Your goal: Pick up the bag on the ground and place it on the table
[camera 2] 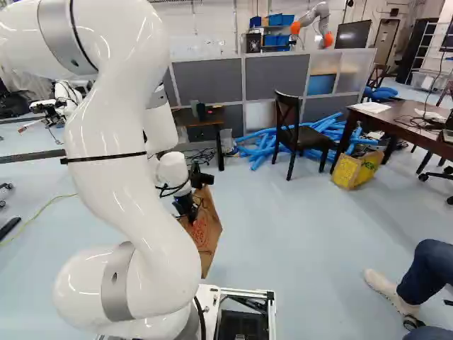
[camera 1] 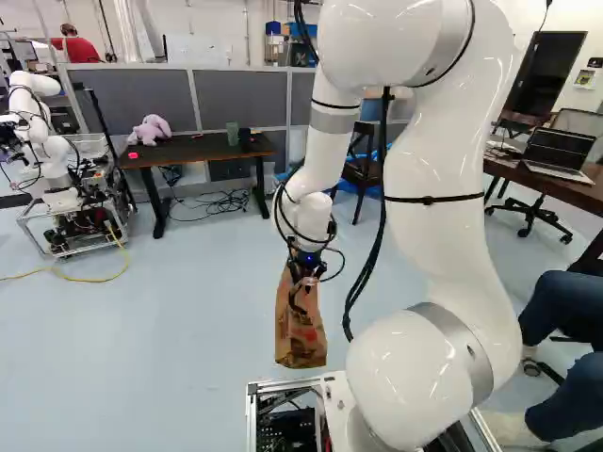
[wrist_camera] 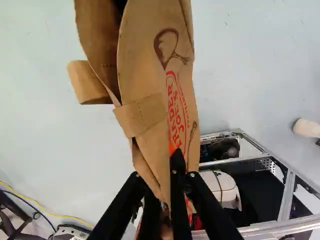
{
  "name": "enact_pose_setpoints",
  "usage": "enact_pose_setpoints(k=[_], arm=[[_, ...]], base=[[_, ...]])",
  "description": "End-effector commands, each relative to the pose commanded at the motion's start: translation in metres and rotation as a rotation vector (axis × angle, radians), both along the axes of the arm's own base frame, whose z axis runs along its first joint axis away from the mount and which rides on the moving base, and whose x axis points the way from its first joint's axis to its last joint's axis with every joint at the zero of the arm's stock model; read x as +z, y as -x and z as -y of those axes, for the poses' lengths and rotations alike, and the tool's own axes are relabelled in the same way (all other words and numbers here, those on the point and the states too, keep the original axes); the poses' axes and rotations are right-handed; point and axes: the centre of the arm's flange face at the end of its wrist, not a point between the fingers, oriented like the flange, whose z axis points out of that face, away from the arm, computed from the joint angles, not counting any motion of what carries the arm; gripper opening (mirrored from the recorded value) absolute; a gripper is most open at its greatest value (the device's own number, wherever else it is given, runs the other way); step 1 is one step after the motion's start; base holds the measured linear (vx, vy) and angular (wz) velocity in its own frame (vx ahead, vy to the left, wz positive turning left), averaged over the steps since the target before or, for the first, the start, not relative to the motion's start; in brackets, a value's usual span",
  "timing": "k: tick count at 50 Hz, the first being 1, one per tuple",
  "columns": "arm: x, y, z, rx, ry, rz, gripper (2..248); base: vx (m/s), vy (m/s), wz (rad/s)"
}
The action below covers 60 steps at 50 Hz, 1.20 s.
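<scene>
Holding the brown paper bag [camera 1: 300, 337] by its edge, the black gripper [camera 1: 308, 281] has its jaws drawn narrow, paper caught between the two fingers. In the wrist view the gripper [wrist_camera: 172, 156] shows a little orange pad beside that paper, and the bag reaches out ahead of the fingers, its mouth partly open. On the bag's side are red lettering [wrist_camera: 176, 112] and brown line drawings [wrist_camera: 167, 45]; a paper strip [wrist_camera: 142, 115] crosses near the handle.

The bag is tilted in the right base view, ahead of the base [camera 2: 248, 292]. I cannot tell how high its bottom sits above the floor [camera 1: 141, 330]. Well beyond the bag, and left of it in the left base view, stands a dark table [camera 1: 193, 151] bearing a purple plush toy [camera 1: 151, 130]. Another table [camera 2: 417, 127], with a laptop [camera 1: 558, 155] on it, stands beyond the bag to its right.
</scene>
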Motion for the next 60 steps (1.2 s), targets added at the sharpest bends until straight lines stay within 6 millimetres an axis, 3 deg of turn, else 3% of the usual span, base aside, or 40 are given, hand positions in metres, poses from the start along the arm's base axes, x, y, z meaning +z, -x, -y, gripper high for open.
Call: enact_pose_setpoints(k=[23, 60], arm=[[0.034, 0.007, 0.014, -0.033, -0.017, 0.015, 25], [0.086, 0.001, 0.027, -0.044, -0.039, 0.108, 25]], base=[[0.0, 0.0, 0.0], [0.0, 0.0, 0.0]])
